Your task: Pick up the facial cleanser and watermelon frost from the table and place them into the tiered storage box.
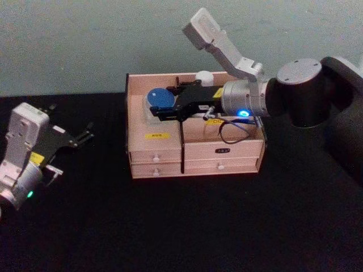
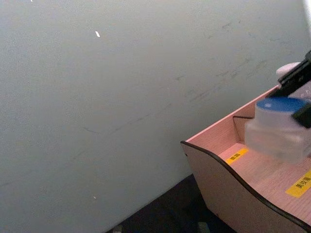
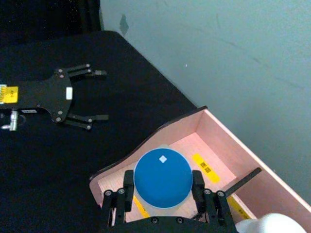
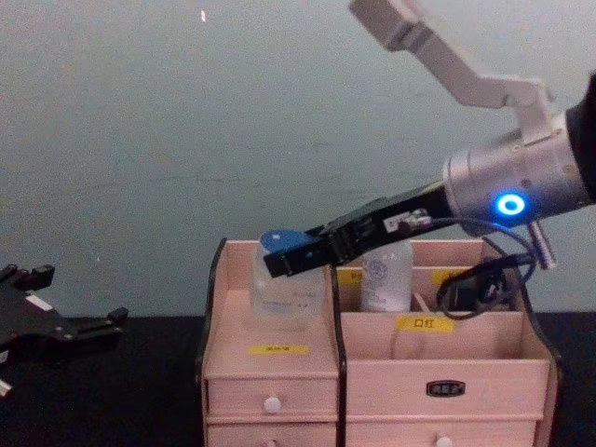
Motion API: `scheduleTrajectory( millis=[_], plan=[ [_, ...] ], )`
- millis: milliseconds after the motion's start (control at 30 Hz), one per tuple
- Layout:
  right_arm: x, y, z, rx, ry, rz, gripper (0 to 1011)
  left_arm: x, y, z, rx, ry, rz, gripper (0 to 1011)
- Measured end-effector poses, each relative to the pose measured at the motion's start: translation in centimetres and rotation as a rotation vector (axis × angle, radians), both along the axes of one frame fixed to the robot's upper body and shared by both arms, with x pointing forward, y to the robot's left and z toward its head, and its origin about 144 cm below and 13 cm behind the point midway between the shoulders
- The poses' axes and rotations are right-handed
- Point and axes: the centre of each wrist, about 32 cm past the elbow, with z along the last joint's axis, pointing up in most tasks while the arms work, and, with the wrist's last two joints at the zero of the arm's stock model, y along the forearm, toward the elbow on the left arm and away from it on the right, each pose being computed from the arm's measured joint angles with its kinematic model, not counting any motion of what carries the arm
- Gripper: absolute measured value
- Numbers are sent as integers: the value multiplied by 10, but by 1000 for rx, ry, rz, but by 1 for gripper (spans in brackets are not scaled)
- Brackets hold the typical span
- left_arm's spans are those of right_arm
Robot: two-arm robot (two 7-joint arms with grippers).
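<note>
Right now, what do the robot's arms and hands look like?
Both hands are flat black plates with thin black fingers: left hand, right hand. Each wrist carries a pale grey block. The left has a yellow label and green light; the right has a silver cuff, blue light and looping black cable.

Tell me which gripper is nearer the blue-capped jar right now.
Right. The right gripper is at the blue-capped jar, fingers either side of its cap, over the storage box. The left gripper sits open, off to the box's left above the table.
</note>
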Motion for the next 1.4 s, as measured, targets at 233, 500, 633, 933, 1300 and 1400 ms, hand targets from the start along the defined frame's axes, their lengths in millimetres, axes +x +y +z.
scheduleTrajectory(
  millis=[233, 500, 633, 933, 1300, 1400],
  plan=[
    [9, 10, -6, -33, 34, -7, 723, 0, 0, 0, 0, 0, 0, 1001],
    [14, 15, -10, -55, 55, -15, 723, 0, 0, 0, 0, 0, 0, 1001],
    [14, 16, -11, -63, 52, -18, 723, 0, 0, 0, 0, 0, 0, 1001],
    [14, 16, -11, -63, 52, -19, 723, 0, 0, 0, 0, 0, 0, 1001],
    [14, 15, -11, -63, 54, -21, 1000, 0, 0, 0, 0, 0, 0, 1001],
    [14, 15, -11, -62, 55, -21, 1000, 0, 0, 0, 0, 0, 0, 1001]
  ],
)
